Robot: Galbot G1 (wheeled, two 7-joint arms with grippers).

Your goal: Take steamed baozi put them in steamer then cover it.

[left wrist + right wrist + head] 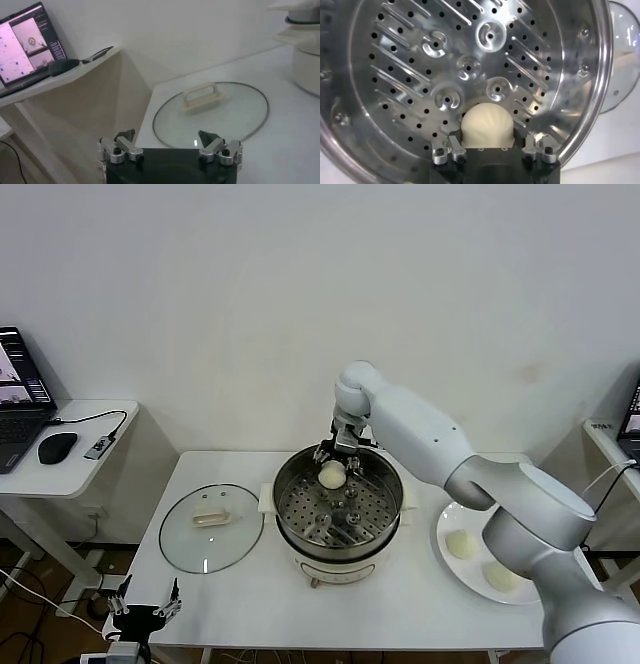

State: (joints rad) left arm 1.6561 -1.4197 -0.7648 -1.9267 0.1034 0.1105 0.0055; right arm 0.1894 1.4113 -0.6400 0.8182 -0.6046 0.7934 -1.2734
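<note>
The table (250, 594) is taken up at its middle by the steamer (338, 514), a shiny pot with a perforated tray on a white base, and everything else is placed around it. The right arm is reached over the steamer's far rim, and the right gripper (338, 456) is held low inside the pot, at the far part of the tray. The cover (211, 527) is laid flat on the table just to the left of the steamer, handle up and untouched. A white plate (450, 569) is set to the right of the steamer, partly hidden by the arm; two more buns can be made out on it. The left gripper (169, 149) is parked well to the left of the steamer, above the table's near corner, with its jaws spread and nothing between them. One bun (486, 125) is seen in the right wrist view between the right jaws, which are spread about as wide as the bun; whether it is pinched or already freed cannot be told. It is judged that a soft bun could cling to one jaw and be dragged up on withdrawal, or roll against the wall if dropped from a height, leaving less room for the others.
</note>
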